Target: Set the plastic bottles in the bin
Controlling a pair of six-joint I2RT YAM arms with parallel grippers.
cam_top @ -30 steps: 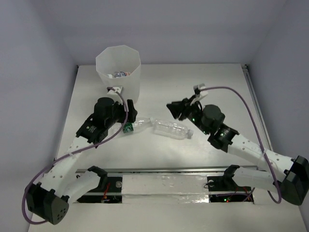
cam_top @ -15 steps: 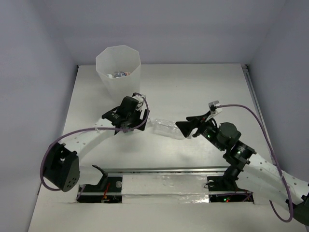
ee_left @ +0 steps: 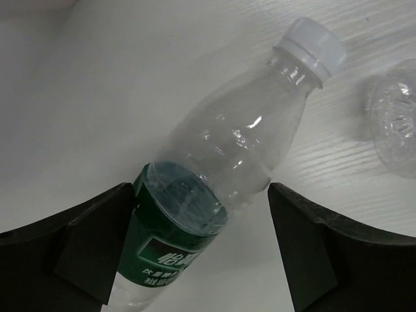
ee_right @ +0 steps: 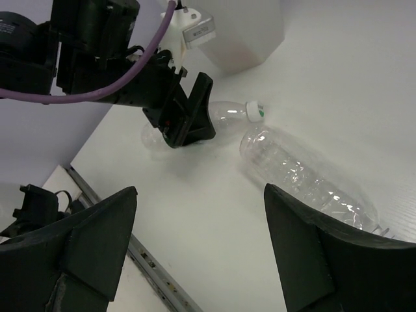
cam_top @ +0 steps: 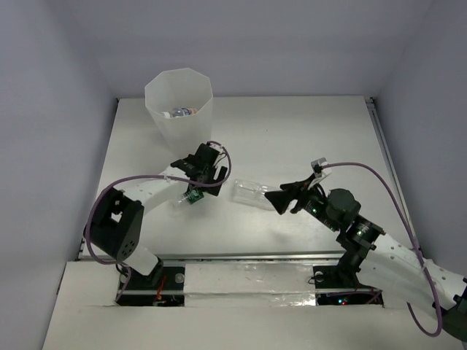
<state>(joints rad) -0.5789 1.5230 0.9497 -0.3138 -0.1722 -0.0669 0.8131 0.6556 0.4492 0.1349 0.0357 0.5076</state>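
Observation:
A clear bottle with a green label (ee_left: 221, 162) and a white cap lies on the table between the fingers of my left gripper (ee_left: 201, 253), which is open and low over it; the left finger is at the label, the right finger stands apart. From above, this left gripper (cam_top: 201, 182) covers most of that bottle (cam_top: 193, 196). A larger clear bottle with no label (cam_top: 252, 192) lies just right of it. My right gripper (cam_top: 283, 198) is open and empty at that bottle's right end (ee_right: 305, 175). The translucent white bin (cam_top: 179, 102) stands at the back left.
Some bottles (cam_top: 179, 112) lie inside the bin. The bin's wall (ee_right: 240, 32) shows at the top of the right wrist view, with the left gripper (ee_right: 179, 117) in front of it. A metal rail (cam_top: 248, 257) runs along the table's near edge.
My left arm has swung right and come down over the green-label bottle. My right arm has drawn back and down to the right end of the label-free bottle.

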